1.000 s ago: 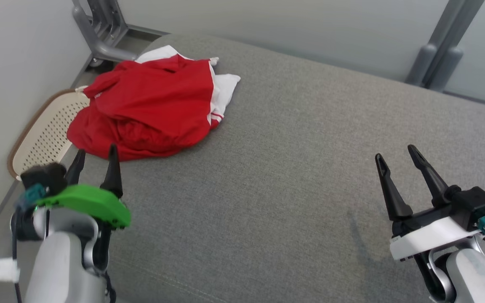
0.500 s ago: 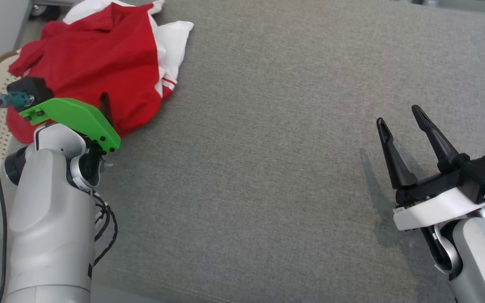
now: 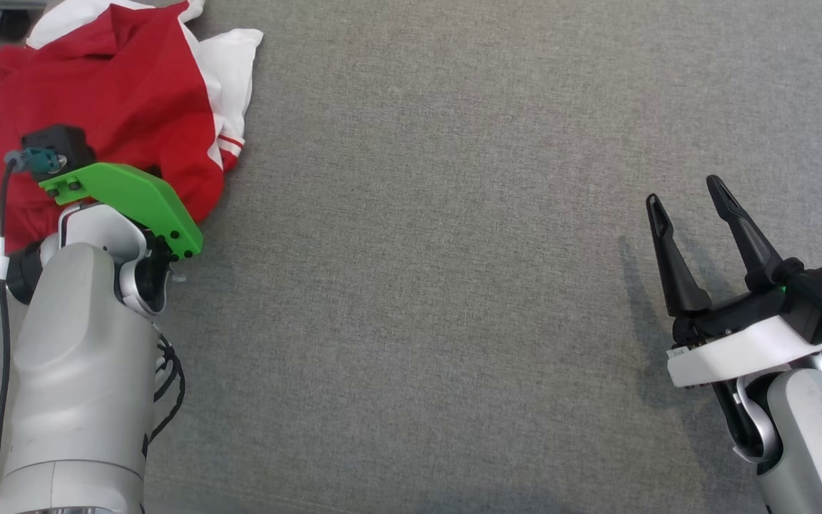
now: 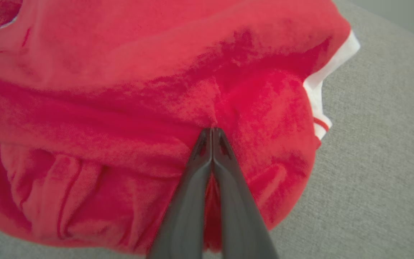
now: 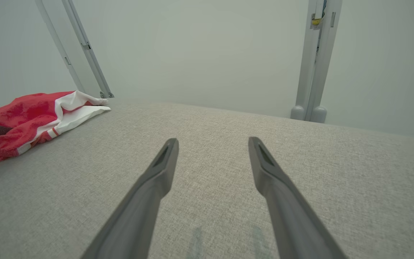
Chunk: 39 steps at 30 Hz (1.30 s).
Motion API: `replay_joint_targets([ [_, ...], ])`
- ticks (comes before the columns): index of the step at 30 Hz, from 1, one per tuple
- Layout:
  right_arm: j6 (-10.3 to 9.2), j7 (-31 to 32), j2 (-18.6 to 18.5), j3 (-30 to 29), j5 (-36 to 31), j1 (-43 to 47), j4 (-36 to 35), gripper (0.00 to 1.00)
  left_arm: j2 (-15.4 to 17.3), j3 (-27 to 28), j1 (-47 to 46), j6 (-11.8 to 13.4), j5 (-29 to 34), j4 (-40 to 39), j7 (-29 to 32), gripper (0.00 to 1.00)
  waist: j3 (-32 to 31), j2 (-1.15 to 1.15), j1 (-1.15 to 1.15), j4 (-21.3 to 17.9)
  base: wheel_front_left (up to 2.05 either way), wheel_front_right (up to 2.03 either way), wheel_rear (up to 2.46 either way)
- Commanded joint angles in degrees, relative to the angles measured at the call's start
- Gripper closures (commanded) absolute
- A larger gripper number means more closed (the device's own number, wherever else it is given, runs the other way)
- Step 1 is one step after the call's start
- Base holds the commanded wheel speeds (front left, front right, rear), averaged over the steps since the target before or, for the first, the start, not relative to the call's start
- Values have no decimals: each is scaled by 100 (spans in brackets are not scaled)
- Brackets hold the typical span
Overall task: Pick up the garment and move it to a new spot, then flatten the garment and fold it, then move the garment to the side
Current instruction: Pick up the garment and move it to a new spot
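The crumpled red-and-white garment [image 3: 118, 86] lies at ten o'clock on the grey cushion [image 3: 454, 250]. The left gripper [image 4: 212, 131] has its fingers pinched on a thin red fold, which may slip free when lifted. The right gripper [image 3: 686, 194] has its fingers apart.

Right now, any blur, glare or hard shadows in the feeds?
Head view: evenly lit, sharp, a soft shadow beside the right gripper on the cushion. Left wrist view: garment soft and grainy up close, left gripper shut on it. Right wrist view: no glare, near fingers blurred.
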Motion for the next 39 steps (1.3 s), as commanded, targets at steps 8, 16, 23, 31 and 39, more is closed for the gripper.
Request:
replay_joint_targets([
  [8, 0, -18, 93, 15, 9, 122, 44, 0, -153, -384, -339, -340, 97, -380, -342, 100, -319, 44, -1, 118, 0, 0, 0],
  [16, 0, -18, 386, 57, 65, 152, 46, 0, -302, -1057, -394, -601, -129, -1630, -103, 100, -658, 44, -1, -287, 0, 0, 0],
  [23, 0, -17, 648, 38, 94, 208, 17, 0, -327, -1955, -132, -551, -574, -2973, 378, 100, -904, 44, -1, -989, 0, 0, 0],
  [31, 0, -17, 810, -72, 93, 318, -79, 0, -320, -3177, 61, -167, -1362, -4455, 794, 100, -1041, 44, -1, -1793, 0, 0, 0],
  [39, 0, -17, 846, -179, 67, 538, -257, 0, -95, -3840, 507, 235, -1568, -4771, 1043, 100, -1135, 44, -1, -2306, 0, 0, 0],
])
